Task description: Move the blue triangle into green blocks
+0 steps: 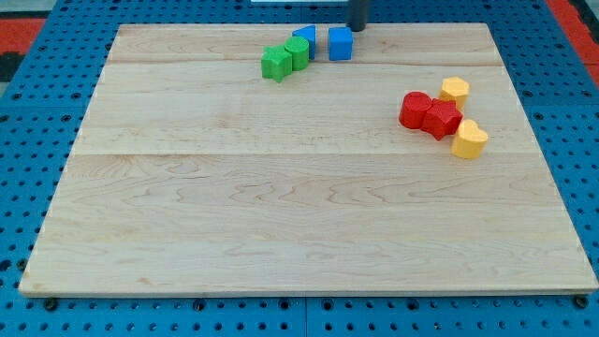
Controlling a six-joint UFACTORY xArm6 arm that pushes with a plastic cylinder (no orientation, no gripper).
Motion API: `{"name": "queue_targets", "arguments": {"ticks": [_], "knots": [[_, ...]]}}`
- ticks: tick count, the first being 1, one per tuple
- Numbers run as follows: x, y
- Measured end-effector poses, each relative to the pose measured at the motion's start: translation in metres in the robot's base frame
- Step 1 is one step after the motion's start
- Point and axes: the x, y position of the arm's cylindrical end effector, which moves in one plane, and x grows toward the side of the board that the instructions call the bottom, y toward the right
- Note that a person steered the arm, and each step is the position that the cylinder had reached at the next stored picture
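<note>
The blue triangle [305,37] sits near the view's top, touching the upper right of a green block [298,51]. A second green block [276,63], star-like, sits just left of and below it, touching it. A blue cube [341,43] stands a little to the right of the triangle, apart from it. My tip [357,28] is at the view's top edge, just above and right of the blue cube, to the right of the triangle.
At the view's right are two red blocks [416,109] [443,119] touching each other, a yellow block [455,90] above them and another yellow block [470,139] below right. The wooden board [281,206] lies on a blue perforated table.
</note>
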Motion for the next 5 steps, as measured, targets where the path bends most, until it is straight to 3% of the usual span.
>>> {"name": "queue_targets", "arguments": {"ticks": [1,5], "knots": [[0.0,-0.045],[0.008,-0.018]]}}
